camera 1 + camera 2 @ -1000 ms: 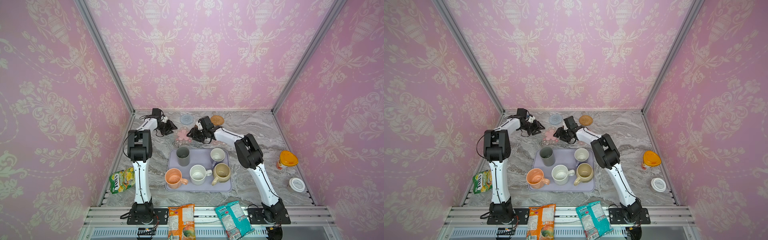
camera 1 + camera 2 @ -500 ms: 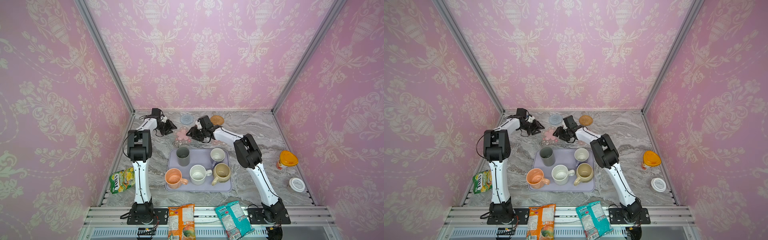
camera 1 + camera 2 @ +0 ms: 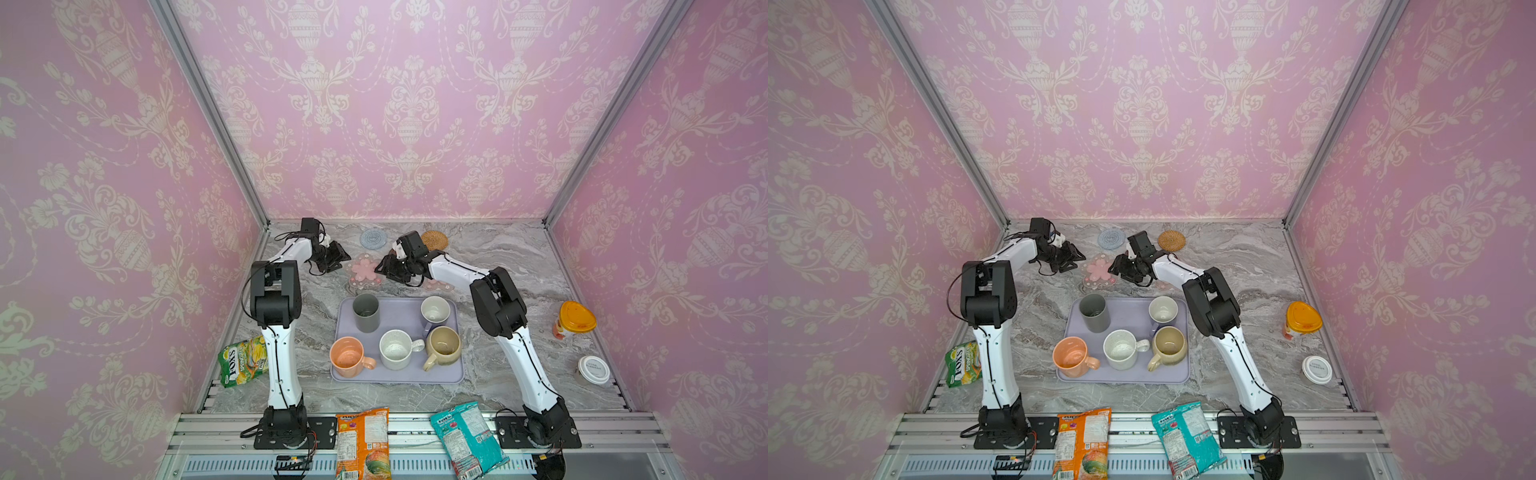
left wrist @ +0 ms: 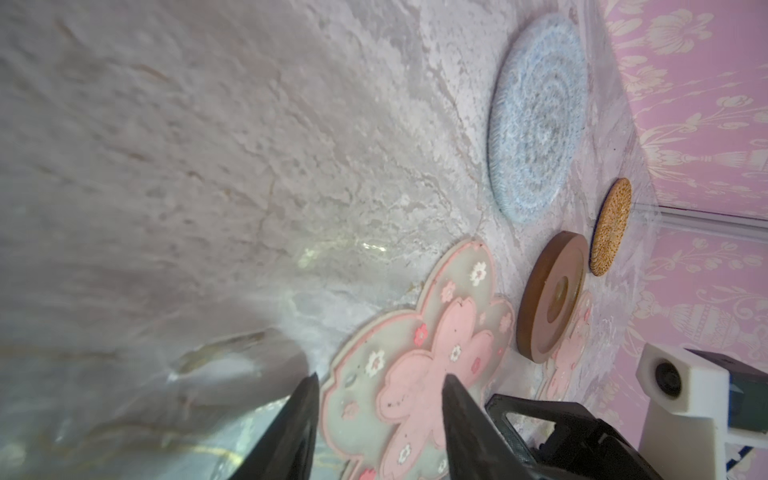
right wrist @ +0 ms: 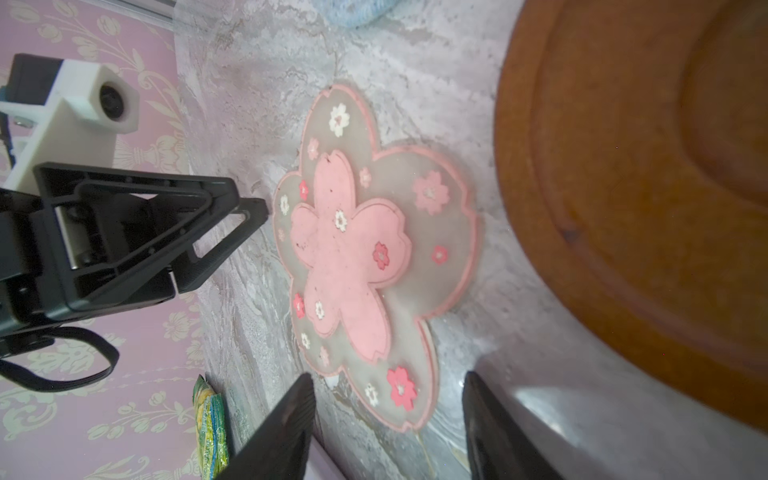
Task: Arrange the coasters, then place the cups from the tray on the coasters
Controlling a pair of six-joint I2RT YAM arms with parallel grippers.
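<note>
Flower coaster (image 3: pixel 365 269): lies flat on the tabletop (image 3: pixel 498 257) beyond the tray (image 3: pixel 399 378), between the two end effectors. It is apparently being nudged into its place.
Left end effector (image 4: pixel 381 378): jaws partly apart, straddling one edge of the coaster and gripping nothing.
Right end effector (image 5: pixel 387 376): jaws likewise apart and empty, with the tips at the opposite edge.
Wooden coaster (image 4: pixel 550 299): rests flat on the tabletop, apart from a second flower coaster (image 4: pixel 567 357), just beside the first. This pair is judged already laid out.
Woven coaster (image 3: pixel 373 239), rattan coaster (image 3: pixel 435 240): spaced apart along the back wall, probably already set.
Cups (image 3: pixel 395 349): all five stand on the tray, waiting for coasters.
Obstacles: the pair crowds the right end effector. The orange-lidded pot (image 3: pixel 575 318), white-lidded pot (image 3: pixel 593 369) and snack bags (image 3: pixel 363 440) lie well clear.
</note>
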